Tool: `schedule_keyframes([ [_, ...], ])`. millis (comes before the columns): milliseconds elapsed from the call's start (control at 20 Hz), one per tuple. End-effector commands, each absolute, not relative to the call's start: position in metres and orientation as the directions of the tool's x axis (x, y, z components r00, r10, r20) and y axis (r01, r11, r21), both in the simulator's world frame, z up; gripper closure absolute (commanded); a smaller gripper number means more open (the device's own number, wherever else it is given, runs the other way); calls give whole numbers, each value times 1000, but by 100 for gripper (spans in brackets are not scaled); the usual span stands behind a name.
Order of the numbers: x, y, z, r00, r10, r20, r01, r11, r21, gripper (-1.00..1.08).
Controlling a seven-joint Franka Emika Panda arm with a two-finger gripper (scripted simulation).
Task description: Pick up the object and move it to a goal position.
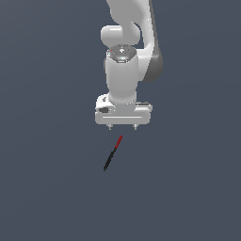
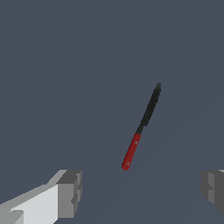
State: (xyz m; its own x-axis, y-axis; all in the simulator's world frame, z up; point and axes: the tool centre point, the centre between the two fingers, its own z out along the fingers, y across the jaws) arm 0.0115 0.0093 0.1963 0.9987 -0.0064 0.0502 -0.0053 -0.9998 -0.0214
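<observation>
White two-finger gripper of the white arm points straight down over the plain dark grey-blue surface; its grey fingertips stand wide apart with nothing between them, so it is released. Thin black rod with a red end section lies slanted just below the fingertips in the exterior view, red end nearest the gripper, black end pointing away toward the exterior view's left. Wrist view shows the rod apart from both fingertips, not touched.
</observation>
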Motion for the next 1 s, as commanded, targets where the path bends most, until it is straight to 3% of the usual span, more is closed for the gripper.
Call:
schedule_keyframes([
  [0, 12, 9, 196, 999, -6, 50, -5, -1000, -21, -92],
  [550, 17, 19, 211, 995, 33, 91, 35, -999, -24, -92],
  [950, 22, 11, 190, 997, -32, 76, -30, -999, -28, -92],
])
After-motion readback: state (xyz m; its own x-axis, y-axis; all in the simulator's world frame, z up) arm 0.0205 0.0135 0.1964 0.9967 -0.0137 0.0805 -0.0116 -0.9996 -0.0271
